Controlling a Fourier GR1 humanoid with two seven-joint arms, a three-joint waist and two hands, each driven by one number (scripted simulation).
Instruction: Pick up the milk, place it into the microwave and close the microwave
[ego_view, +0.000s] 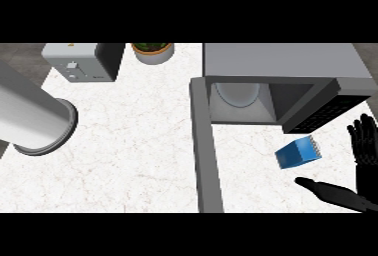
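The milk (298, 152) is a small blue carton standing upright on the white counter, just in front of the microwave (284, 75). The microwave stands open, its door (206, 150) swung out toward me as a long grey slab left of the carton; a glass turntable (238, 94) shows inside. My right hand (362, 165) is at the right edge, open, fingers straight up and thumb stretched left below the carton, a little apart from it. My left arm is out of view.
A grey toaster (81, 61) stands at the back left. A potted plant (152, 51) sits beside it near the back edge. The microwave's dark control panel (325, 112) angles out on the right side of the opening. White marble counter (133, 160) spreads left of the door.
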